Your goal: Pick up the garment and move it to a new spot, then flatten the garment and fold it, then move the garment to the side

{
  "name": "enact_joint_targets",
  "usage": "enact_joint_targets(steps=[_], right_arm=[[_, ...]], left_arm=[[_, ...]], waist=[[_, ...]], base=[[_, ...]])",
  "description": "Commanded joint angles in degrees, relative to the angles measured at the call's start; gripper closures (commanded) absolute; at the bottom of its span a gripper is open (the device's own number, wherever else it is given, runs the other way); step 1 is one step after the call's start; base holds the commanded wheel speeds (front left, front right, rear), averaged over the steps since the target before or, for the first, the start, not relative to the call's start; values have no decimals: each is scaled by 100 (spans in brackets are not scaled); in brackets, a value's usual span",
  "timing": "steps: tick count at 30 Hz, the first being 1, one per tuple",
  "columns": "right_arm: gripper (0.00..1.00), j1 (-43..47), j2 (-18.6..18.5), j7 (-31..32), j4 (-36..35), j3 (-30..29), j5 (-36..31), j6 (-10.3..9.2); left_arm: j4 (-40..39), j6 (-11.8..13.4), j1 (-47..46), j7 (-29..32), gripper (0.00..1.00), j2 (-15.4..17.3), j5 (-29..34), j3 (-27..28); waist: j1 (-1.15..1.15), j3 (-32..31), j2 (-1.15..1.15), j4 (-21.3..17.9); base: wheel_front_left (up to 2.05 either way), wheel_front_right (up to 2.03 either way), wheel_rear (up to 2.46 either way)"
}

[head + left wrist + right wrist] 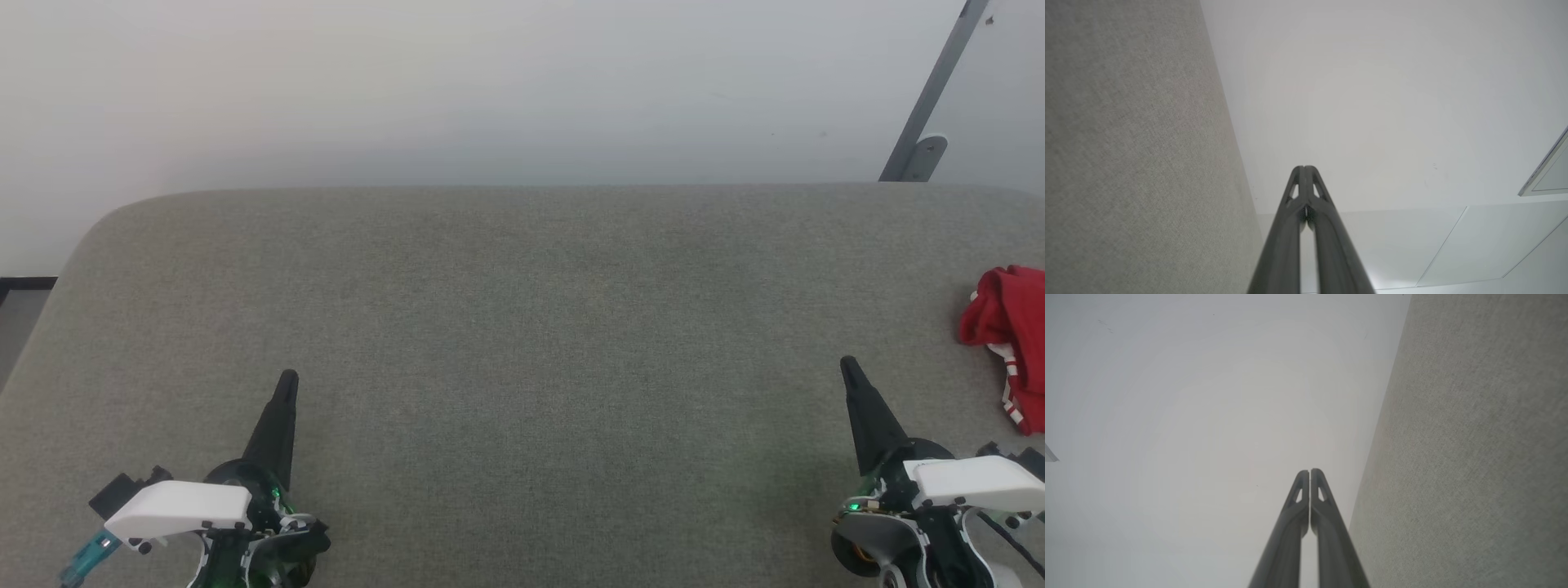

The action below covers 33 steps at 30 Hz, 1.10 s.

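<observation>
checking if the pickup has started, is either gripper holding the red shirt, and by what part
Nothing is held. The left gripper and right gripper are shut and empty; the shirt lies bunched on the grey surface, apart from them.

This looks like a plain lab or test room rather than a home. A broad grey fabric-covered table with rounded corners (522,269) serves as the workbench and stands before a bare, smooth white wall (490,82). A slanted grey metal strut with a rounded foot plate (922,122) is fixed to that wall (rig hardware, not furniture). The left wrist view shows large pale smooth panels with thin seams (1412,245). A narrow dark strip (24,282) runs low at the far left.
</observation>
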Motion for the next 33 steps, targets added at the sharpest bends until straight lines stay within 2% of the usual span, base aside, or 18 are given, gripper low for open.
enact_joint_targets(steps=[1, 33], right_arm=[[100, -28, 20, 9, -18, -2, 24, 0], [100, -28, 19, 8, -17, -2, 25, 0]], left_arm=[[-1, -27, -67, 24, 100, -15, -12, 18], [-1, -27, -67, 25, 100, -15, -11, 19]], waist=[[0, 0, 0, 0], [0, 0, 0, 0]], base=[[0, 0, 0], [0, 0, 0]])
